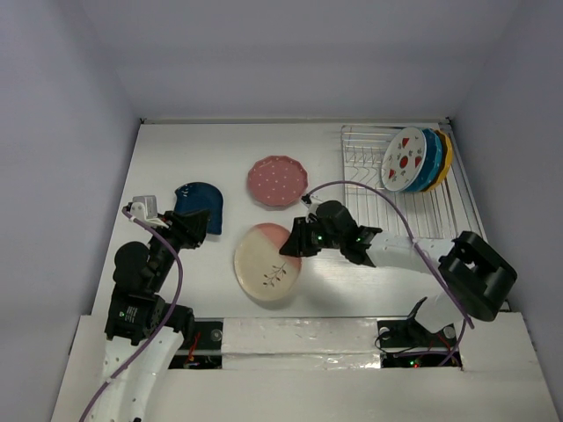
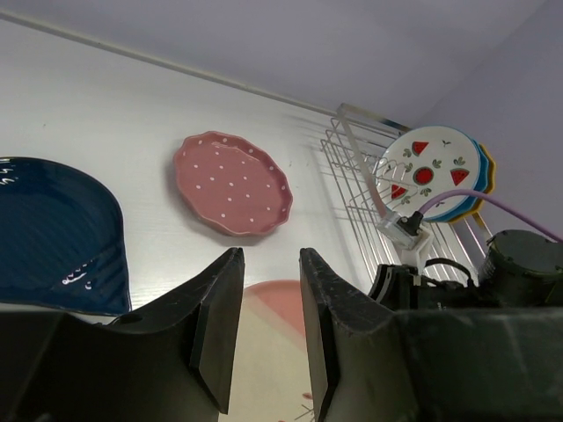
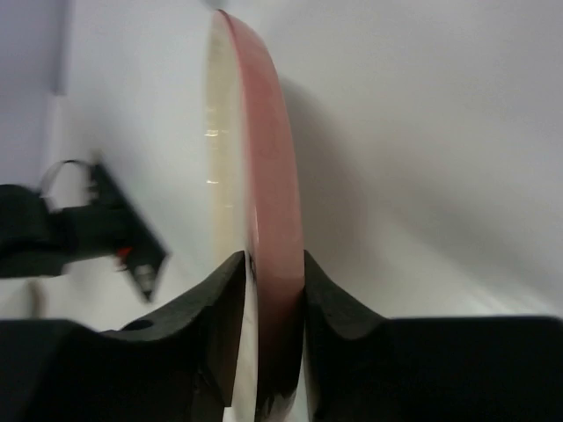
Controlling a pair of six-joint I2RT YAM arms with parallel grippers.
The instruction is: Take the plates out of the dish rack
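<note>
My right gripper [image 1: 296, 243] [image 3: 274, 259] is shut on the right rim of the cream-and-pink plate [image 1: 262, 264] [image 3: 255, 167], which lies low and nearly flat at the table's middle front. I cannot tell whether it touches the table. The dark blue plate [image 1: 201, 200] [image 2: 53, 233] and the pink dotted plate [image 1: 277, 182] [image 2: 230, 183] lie flat on the table. My left gripper [image 1: 195, 224] [image 2: 268, 255] hovers beside the blue plate, open, nothing between its fingers. The dish rack [image 1: 369, 189] [image 2: 352, 167] holds the white fruit plate [image 1: 403, 160], a teal plate [image 1: 428, 158] and an orange-yellow plate [image 1: 447, 151] upright.
White walls enclose the table on three sides. The right arm's purple cable [image 1: 387, 202] arcs over the rack's front. A taped ledge [image 1: 299, 338] runs along the near edge between the arm bases.
</note>
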